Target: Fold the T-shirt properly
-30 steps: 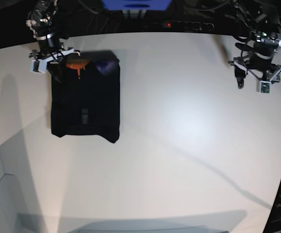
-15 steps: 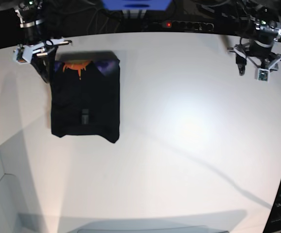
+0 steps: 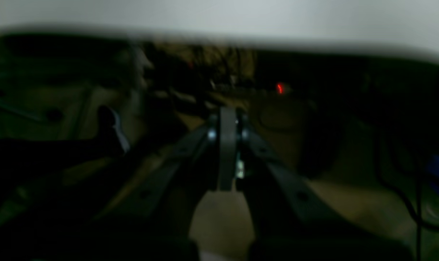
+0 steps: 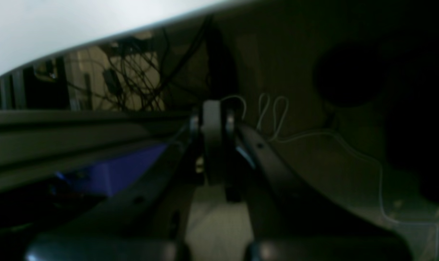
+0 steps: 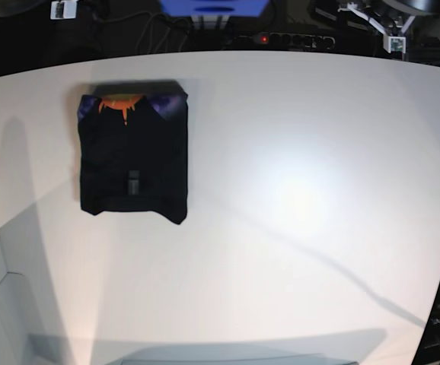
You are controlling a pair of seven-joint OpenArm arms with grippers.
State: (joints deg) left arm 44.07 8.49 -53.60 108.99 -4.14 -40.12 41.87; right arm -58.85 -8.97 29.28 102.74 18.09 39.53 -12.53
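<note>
Black T-shirt (image 5: 133, 154) lies folded near the white table's (image 5: 296, 198) far left corner. Left pincer (image 3: 228, 152) and right pincer (image 4: 213, 145) are pressed together, holding nothing, beyond the far edge.

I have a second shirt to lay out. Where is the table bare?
Everything right of the folded black cloth T-shirt is bare white table, and so is the strip below its lower edge. Only the upper-left corner is taken. Both grippers are pulled back beyond the far edge.

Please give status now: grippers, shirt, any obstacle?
Left gripper shut, empty. Right gripper shut, empty. Shirt folded, flat on table. Nothing in the way.
</note>
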